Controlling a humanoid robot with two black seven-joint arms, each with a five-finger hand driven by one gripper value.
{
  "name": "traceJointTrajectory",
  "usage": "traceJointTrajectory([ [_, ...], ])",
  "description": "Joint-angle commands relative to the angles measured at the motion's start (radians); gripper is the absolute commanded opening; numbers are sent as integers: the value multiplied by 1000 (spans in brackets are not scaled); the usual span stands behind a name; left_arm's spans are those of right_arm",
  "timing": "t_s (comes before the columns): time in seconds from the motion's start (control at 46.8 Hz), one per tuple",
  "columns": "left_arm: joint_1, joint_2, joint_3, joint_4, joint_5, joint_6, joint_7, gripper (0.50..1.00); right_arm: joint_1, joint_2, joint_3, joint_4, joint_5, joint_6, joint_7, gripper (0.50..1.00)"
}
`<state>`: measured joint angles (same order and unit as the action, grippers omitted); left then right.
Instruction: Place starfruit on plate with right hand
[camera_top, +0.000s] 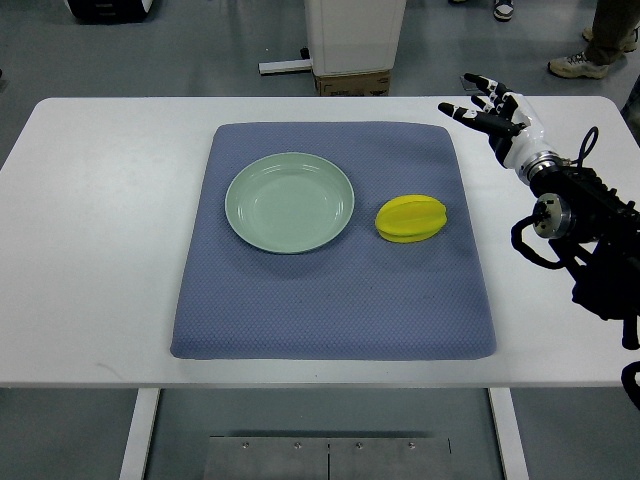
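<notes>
1. Worktop (90, 250): white, and it carries everything you need; its near edge is bare, with nothing standing on it
2. Mat (330, 310): blue-grey padded cloth laid flat on the middle of the worktop; both task items rest on it
3. Starfruit (411, 219): yellow, lying on the mat just right of the plate, close to its rim but, as far as you can see, not touching it. Nothing holds it. It is not yet on the plate, so you should count the placing as not begun
4. Plate (245, 190): pale green, round, empty, upright on the mat's left-centre. It is ready to receive the fruit
5. Right robot hand (490, 110): over the far right corner of the worktop, beyond the mat's edge and well apart from the starfruit. Its fingers are spread and relaxed, holding nothing
6. Left robot hand: you will not find it anywhere in the view
7. Beyond the worktop: a white cabinet base (355, 35) on the floor and, at the far right, a person's shoes (578, 64)
8. Status for your log: nothing done. By my reading, what remains is the reach to the fruit, the grasp, the lift, the short carry leftward and the release on the plate
</notes>
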<state>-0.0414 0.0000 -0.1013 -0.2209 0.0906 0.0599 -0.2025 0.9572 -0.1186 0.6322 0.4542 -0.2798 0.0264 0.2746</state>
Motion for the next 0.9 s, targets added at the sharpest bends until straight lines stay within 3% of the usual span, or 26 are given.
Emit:
traceJointTrajectory([
  [0.0,0,0,0,0,0,0,0,1000,2,0,0,0,-1,1,0,1000],
  [0.342,0,0,0,0,0,0,0,1000,5,-6,-52,1,-12,24,5,1000],
  [0.642,1,0,0,0,0,0,0,1000,14,-79,-288,57,-91,122,181,1000],
  [0.877,0,0,0,0,0,0,0,1000,9,-145,-319,141,-249,147,291,1000],
])
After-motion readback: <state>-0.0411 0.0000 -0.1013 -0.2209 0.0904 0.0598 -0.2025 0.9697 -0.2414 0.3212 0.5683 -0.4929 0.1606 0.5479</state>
